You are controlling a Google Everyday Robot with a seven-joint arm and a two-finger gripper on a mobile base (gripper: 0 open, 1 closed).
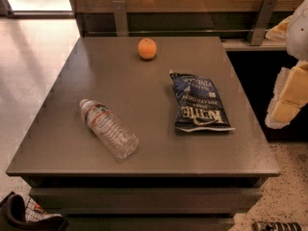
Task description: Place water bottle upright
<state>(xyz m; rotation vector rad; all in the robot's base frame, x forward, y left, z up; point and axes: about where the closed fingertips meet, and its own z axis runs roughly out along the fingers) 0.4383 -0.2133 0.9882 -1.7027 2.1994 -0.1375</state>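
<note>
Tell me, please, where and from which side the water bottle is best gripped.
Probably around its ribbed middle, coming down from above and closing across its width. The water bottle lies on its side on the table, cap pointing back-left, both long sides free. The gripper hangs beyond the table's right edge.

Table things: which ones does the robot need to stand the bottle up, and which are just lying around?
For the job:
- bottle, lying on its side on the table
- gripper, at the right edge of the view, beyond the table and far from the bottle

Just lying about:
- orange, near the back edge
- chip bag, flat on the right side
</note>
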